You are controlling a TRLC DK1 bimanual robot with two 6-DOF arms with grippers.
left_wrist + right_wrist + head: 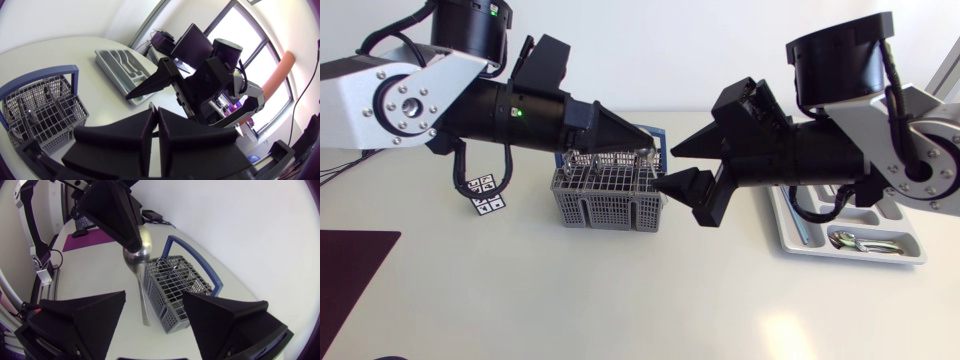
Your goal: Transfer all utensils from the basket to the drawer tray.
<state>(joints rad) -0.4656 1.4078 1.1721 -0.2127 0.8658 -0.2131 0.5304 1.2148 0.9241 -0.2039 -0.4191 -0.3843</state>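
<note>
The white table (620,300) is being used to hold four things. A grey wire basket (610,207) with a blue handle is being held near the middle. A small black-and-white marker block (486,193) is being kept just left of it. A grey tray (860,258) is being held at the right. A dark purple mat (350,270) is being kept at the near left corner.

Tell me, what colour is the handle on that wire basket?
Blue handle, on a grey basket; it shows best in the right wrist view.

A grey mesh, blue-handled basket (608,197), a shiny silver spoon (140,260), a pale grey tray (790,243).
</note>
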